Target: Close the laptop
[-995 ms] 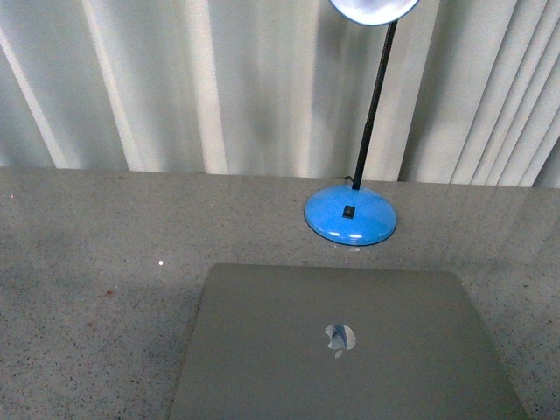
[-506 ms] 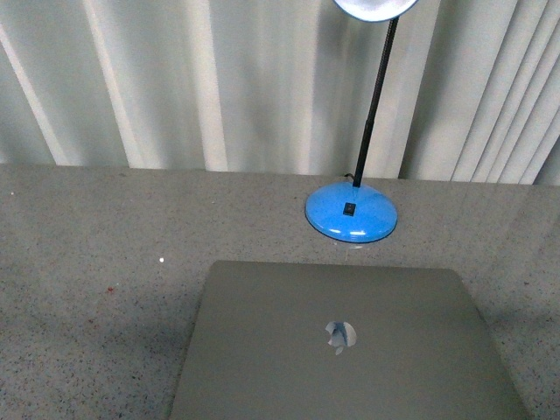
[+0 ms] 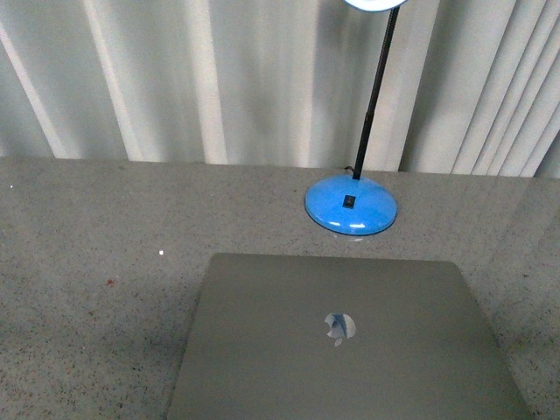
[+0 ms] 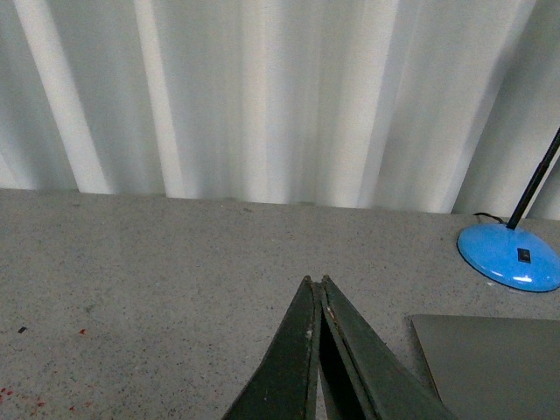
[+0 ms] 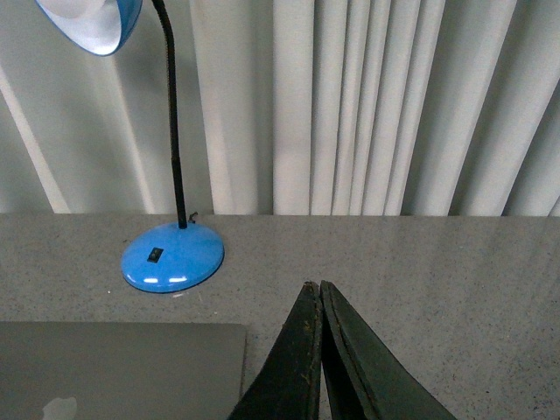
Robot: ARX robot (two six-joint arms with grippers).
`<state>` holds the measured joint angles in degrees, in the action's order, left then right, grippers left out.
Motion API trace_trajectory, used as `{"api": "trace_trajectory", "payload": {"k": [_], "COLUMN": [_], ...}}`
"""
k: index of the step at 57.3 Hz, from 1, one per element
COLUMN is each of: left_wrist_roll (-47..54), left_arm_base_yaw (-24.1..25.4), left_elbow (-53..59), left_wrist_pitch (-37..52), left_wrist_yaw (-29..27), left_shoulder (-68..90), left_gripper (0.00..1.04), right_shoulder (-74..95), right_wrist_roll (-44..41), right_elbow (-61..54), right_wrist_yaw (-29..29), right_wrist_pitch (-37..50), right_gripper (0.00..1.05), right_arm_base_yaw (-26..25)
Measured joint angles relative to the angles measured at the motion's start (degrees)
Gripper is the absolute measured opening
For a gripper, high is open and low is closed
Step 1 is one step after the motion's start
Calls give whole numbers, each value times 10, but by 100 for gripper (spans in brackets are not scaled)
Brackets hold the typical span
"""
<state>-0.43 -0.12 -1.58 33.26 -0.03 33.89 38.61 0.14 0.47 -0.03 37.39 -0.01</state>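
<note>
The front view has tilted slightly down since a second ago, cropping the lamp [image 3: 351, 206] head. The laptop [image 3: 341, 346] lies closed on the surface [image 3: 96, 236], its near edge cut off. Left gripper [image 4: 316, 289] and right gripper [image 5: 314, 289] are pressed together, empty.

The speckled grey stone counter [image 3: 105, 227] carries a closed grey-silver metal laptop [image 3: 341, 350] (lid down) and a blue-based desk lamp [image 3: 351, 208].
</note>
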Motion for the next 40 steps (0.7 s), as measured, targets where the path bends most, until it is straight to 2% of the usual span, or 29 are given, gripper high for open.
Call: {"api": "trace_trajectory", "payload": {"k": [40], "left_wrist_roll": [0], "left_arm_base_yaw": [0], "left_elbow": [0], "left_wrist_pitch": [-180], "left_wrist_yaw": [0], "left_shoulder": [-189], "left_gripper": [4], "right_shoulder": [-211], "right_wrist_roll": [0], "right_elbow": [-1], "right_wrist_yaw": [0], "right_wrist_pitch": [-197], "right_gripper": [3], "right_arm_base_yaw": [0]}}
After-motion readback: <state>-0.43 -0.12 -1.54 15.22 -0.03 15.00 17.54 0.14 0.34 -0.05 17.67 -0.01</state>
